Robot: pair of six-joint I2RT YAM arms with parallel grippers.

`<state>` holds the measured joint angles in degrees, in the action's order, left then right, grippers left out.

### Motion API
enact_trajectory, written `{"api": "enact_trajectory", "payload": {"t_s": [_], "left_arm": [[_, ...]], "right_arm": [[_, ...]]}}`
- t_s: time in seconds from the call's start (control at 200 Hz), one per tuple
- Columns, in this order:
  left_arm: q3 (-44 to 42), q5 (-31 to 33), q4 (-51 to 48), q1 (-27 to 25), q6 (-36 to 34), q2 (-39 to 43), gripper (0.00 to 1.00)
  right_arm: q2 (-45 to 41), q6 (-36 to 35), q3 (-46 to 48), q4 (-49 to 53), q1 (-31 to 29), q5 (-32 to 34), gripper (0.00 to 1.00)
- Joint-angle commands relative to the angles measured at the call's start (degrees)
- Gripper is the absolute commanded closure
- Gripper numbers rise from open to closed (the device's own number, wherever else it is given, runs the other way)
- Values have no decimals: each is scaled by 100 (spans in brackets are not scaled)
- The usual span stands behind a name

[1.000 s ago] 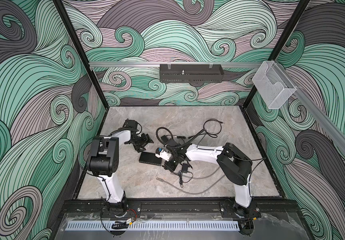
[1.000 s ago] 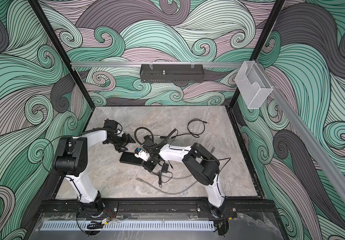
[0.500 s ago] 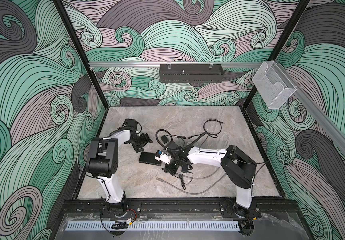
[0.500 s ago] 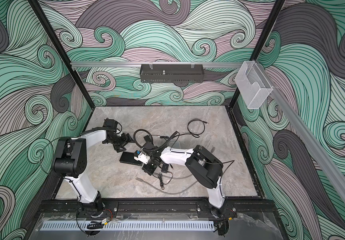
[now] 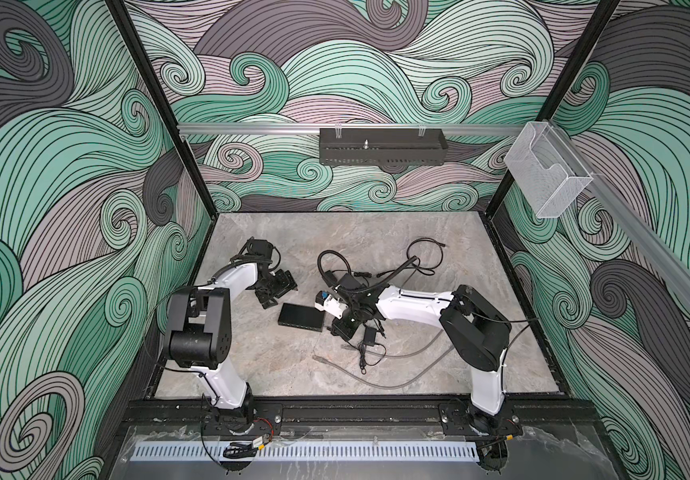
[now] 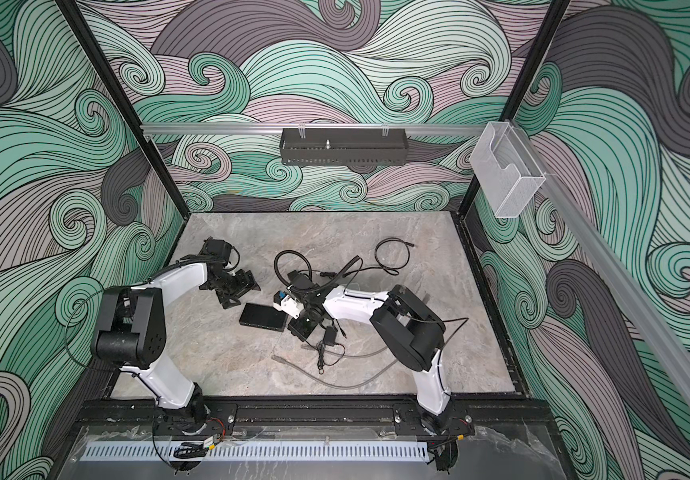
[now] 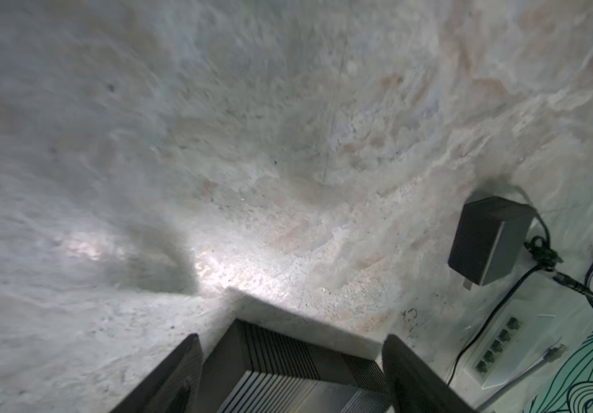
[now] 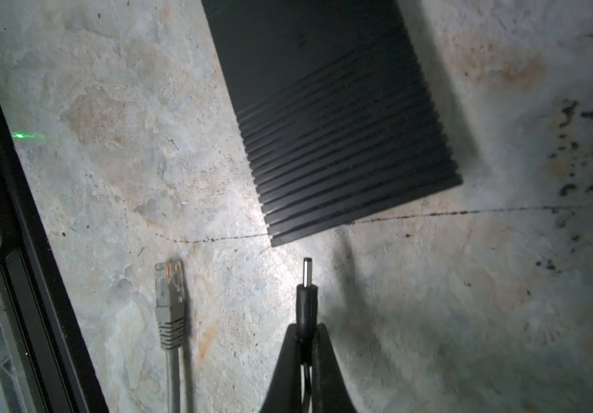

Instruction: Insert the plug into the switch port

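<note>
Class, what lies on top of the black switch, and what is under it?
Nothing rests on the ribbed top of the switch. It lies flat on the marble table, so its underside is hidden. The barrel plug is short of its edge.

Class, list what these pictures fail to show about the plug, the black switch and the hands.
- Port on the switch: the right wrist view shows only its ribbed top; in both top views it is too small.
- Plug: in both top views lost beneath the right hand.
- Switch's near end: cut off by the left wrist view's edge, beyond the open left hand.
- Grey network cable: runs off the right wrist view's edge.
</note>
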<state>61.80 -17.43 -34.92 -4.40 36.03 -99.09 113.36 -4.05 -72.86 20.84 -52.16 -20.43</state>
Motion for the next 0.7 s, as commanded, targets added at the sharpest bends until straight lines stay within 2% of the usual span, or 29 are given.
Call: {"api": "enact_trajectory", "payload": {"t_s": [0.0, 0.24, 0.435, 0.55, 0.695], "left_arm": [[100, -349, 61, -145, -17, -186, 18], [251, -712, 107, -247, -127, -368, 19], [271, -731, 110, -359, -182, -368, 19], [339, -511, -85, -356, -310, -326, 19], [459, 117, -591, -355, -624, -187, 19]], "right_arm": [[206, 80, -223, 58, -22, -134, 100], [361, 115, -378, 34, -169, -194, 100], [292, 148, -354, 51, -291, -85, 100], [206, 142, -208, 59, -277, 40, 100], [62, 225, 85, 8, -217, 213, 100]]}}
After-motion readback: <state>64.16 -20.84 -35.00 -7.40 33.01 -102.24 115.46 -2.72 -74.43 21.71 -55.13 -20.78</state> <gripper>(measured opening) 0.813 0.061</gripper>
